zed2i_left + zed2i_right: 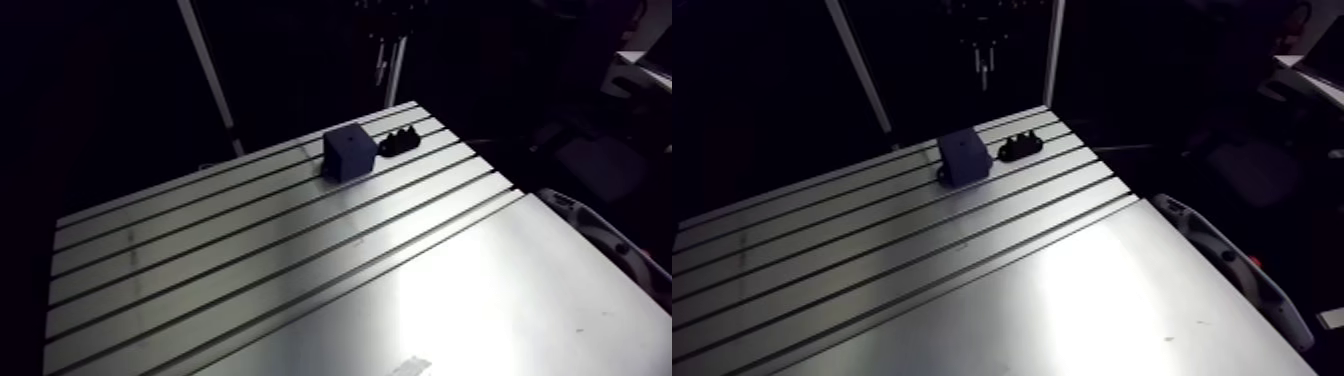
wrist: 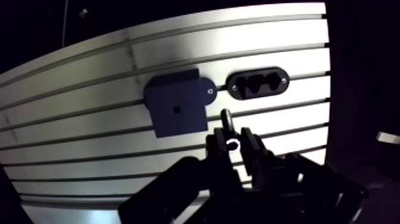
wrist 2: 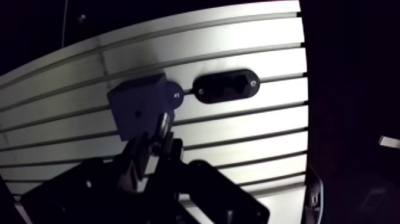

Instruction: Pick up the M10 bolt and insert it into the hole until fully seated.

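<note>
A dark cube-shaped block (image 2: 175, 110) with a small hole (image 2: 177, 110) in its upper face stands on the slotted table (image 2: 89, 77). Right beside it lies a black oval bolt holder (image 2: 259, 83), its notches empty. My gripper (image 2: 232, 138) hangs above the table, just in front of the block and apart from it, shut on the M10 bolt (image 2: 227, 119). The bolt sticks out past the fingertips toward the table. In the arm view the gripper (image 1: 385, 45) hangs high over the far edge, above the block (image 1: 349, 152) and the holder (image 1: 400, 142).
The block and holder sit near the table's far right corner (image 1: 420, 105). A smooth plate (image 1: 480, 290) covers the near right part of the table. Slanted frame posts (image 1: 210, 70) rise behind the far edge.
</note>
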`<control>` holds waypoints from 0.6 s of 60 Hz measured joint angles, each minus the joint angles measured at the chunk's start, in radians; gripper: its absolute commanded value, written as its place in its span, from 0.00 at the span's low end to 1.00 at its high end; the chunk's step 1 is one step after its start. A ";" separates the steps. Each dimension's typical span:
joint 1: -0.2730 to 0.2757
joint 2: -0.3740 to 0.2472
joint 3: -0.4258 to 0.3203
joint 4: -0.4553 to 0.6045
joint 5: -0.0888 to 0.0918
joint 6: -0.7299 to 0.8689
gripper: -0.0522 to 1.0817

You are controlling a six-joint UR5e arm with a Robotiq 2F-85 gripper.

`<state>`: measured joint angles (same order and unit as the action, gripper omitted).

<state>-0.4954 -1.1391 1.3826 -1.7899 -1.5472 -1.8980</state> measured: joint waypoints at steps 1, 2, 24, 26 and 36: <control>0.005 0.003 -0.008 0.013 -0.003 0.005 1.00; 0.010 0.006 -0.018 0.027 -0.007 0.010 1.00; 0.087 0.096 -0.197 0.280 -0.069 0.097 1.00; 0.089 0.102 -0.206 0.292 -0.071 0.100 1.00; 0.093 0.117 -0.227 0.325 -0.084 0.108 1.00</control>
<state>-0.4027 -1.0224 1.1552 -1.4650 -1.6316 -1.7902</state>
